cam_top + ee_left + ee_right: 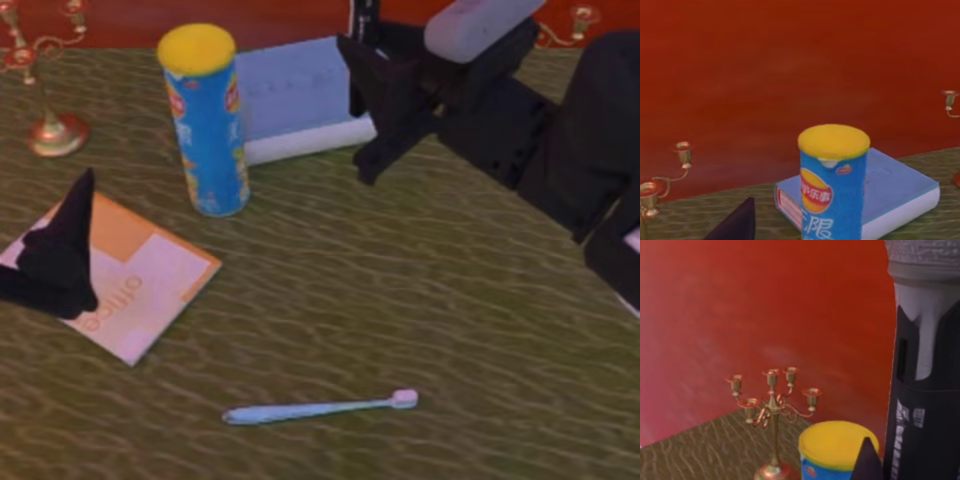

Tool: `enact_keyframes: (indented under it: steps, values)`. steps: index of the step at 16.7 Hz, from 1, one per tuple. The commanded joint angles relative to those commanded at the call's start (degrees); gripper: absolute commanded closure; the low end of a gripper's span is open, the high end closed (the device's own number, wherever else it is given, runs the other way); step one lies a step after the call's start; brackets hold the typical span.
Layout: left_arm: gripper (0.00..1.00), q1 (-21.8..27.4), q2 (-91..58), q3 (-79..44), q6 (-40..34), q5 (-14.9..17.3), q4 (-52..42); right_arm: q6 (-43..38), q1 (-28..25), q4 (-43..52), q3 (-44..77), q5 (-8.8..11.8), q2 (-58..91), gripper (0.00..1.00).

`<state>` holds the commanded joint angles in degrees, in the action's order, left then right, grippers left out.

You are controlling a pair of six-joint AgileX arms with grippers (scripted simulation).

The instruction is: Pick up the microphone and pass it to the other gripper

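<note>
The microphone (922, 390) fills one side of the right wrist view, with its grey mesh head above a black handle. My right gripper (375, 105) is shut on it, raised over the back of the table above the book's right end. One black fingertip (867, 462) shows right beside the handle. The top view mostly hides the microphone behind that gripper. My left gripper (60, 245) is open and holds nothing. It hangs at the table's left over an orange-and-white booklet (150, 285), and only one of its fingers (735, 222) shows in the left wrist view.
A blue chips can (205, 120) with a yellow lid stands at the back, left of centre, in front of a pale blue book (300, 95). A brass candelabra (45, 115) is at the back left corner. A light-blue toothbrush (320, 408) lies near the front.
</note>
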<state>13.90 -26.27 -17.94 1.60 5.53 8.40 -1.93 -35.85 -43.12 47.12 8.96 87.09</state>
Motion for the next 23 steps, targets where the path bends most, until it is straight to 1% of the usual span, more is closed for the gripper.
enact_keyframes:
  steps: [6,10,12,18,20,23]
  values:
    - [0.0,12.1,-25.1,-15.1,1.0,4.8,6.9,0.0,0.0,0.0,0.0,0.0,0.0,1.0]
    - [0.0,17.2,-34.5,-22.2,1.5,6.9,10.4,0.0,0.0,0.0,0.0,0.0,0.0,1.0]
    - [0.0,18.2,-36.2,-23.6,1.6,7.3,11.1,0.0,0.0,0.0,0.0,0.0,0.0,1.0]
    - [0.0,18.2,-37.0,-24.2,1.6,7.1,11.4,0.0,0.0,0.0,0.0,0.0,0.0,1.0]
    - [0.0,19.0,-40.3,-26.7,1.6,6.6,12.5,0.0,0.0,0.0,0.0,0.0,0.0,1.0]
    - [0.0,20.4,-49.2,-32.6,1.7,5.3,15.1,0.0,0.0,0.0,0.0,0.0,0.0,1.0]
